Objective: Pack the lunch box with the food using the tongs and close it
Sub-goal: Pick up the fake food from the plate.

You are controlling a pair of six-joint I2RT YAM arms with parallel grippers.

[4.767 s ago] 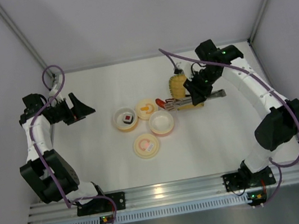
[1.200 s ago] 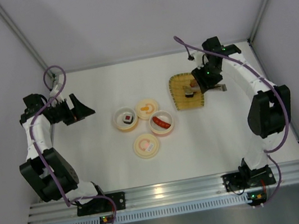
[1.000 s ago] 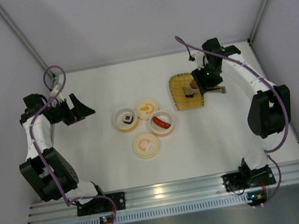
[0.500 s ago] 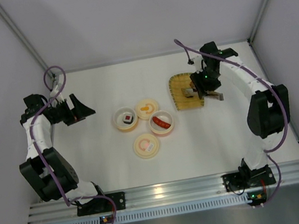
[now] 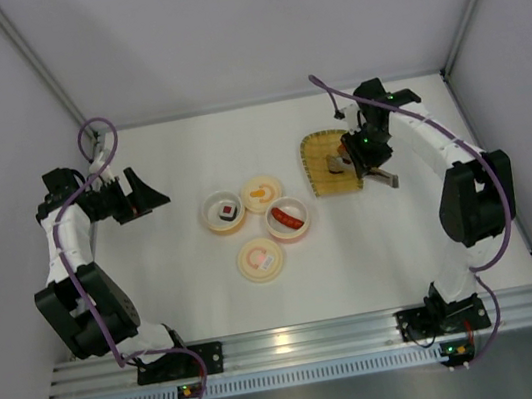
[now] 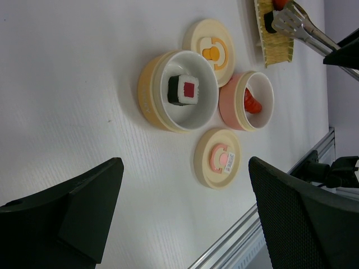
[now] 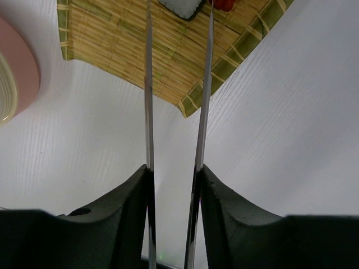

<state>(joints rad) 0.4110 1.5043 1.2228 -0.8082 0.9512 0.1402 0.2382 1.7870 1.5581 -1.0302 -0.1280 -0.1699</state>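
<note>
Grips the tongs [image 7: 205, 112] in the right gripper [image 7: 174, 174] over the tray [image 7: 140, 50] (left gripper [image 5: 144, 193] wide open, empty). Has sushi roll [image 6: 183, 90] and sausage [image 6: 252, 102] in bowls [image 6: 147, 95]; needs lids [image 6: 216, 158] on.

Table [image 5: 190, 293] white, faint ribbed texture. Tray [image 7: 168, 61] woven straw-yellow slats, greenish edge strips. Tongs [image 7: 148, 112] shiny silver. Sushi roll [image 6: 183, 90]: black wrap, white rice, red square centre; its bowl [image 6: 146, 95] tan-yellow outside, white inside. Pink bowl [image 6: 227, 106], white inside, holds red sausage [image 6: 251, 102]. One cream lid [image 6: 195, 42] with orange-yellow tab. Other cream lid [image 6: 216, 174] with pink tab and white label. On the tray: black-rimmed pale piece [image 7: 179, 7], red piece [image 7: 224, 4]. Left gripper [image 6: 185, 165] black, mesh-patterned pad. Right gripper [image 7: 174, 182] plain black. Left arm [image 5: 62, 242] and right arm [image 5: 433, 137] white with black joints.
</note>
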